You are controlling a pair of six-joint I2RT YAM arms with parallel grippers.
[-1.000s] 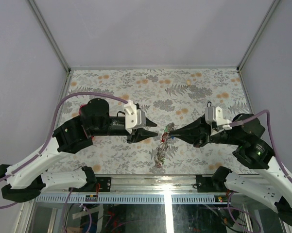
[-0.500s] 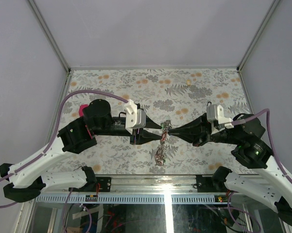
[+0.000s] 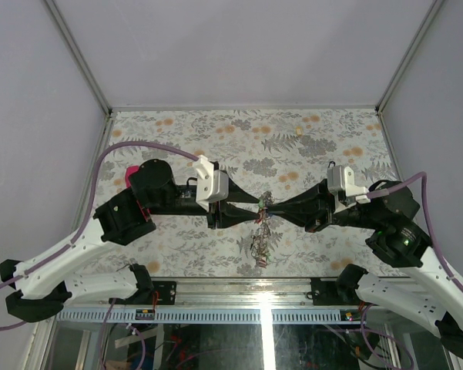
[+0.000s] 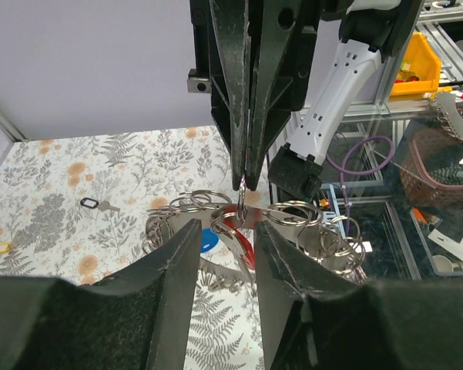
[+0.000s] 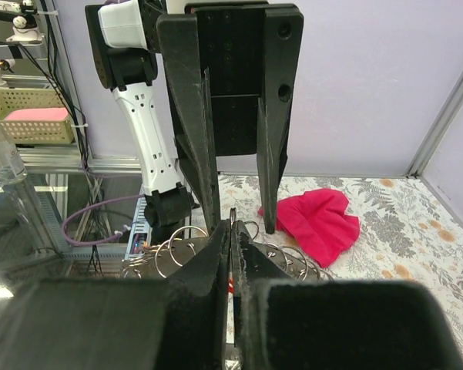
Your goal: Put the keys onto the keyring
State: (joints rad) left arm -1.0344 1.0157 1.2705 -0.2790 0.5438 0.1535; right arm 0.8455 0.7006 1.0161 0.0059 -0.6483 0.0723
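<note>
The keyring [image 3: 260, 225] hangs above the floral table between the two grippers, with keys and small split rings dangling from it. My right gripper [image 3: 270, 206] is shut on the top of the ring; its closed tips [image 5: 231, 228] pinch thin metal. My left gripper [image 3: 254, 210] is open and faces it, one jaw on either side of the ring [image 4: 239, 218]. A red tag [image 4: 245, 237] and a blue tag [image 4: 209, 240] hang between the left fingers [image 4: 186, 245]. A loose key with a black tag [image 4: 93, 203] lies on the table.
A magenta cloth [image 5: 317, 220] lies at the table's left edge, partly hidden by the left arm in the top view [image 3: 130, 171]. A cream tag [image 3: 300, 132] lies at the back right. The black-tagged key [image 3: 331, 165] lies behind the right wrist. Grey walls enclose three sides.
My left gripper has moved right until its open jaws straddle the ring. The bunch of keys still hangs from my right gripper.
</note>
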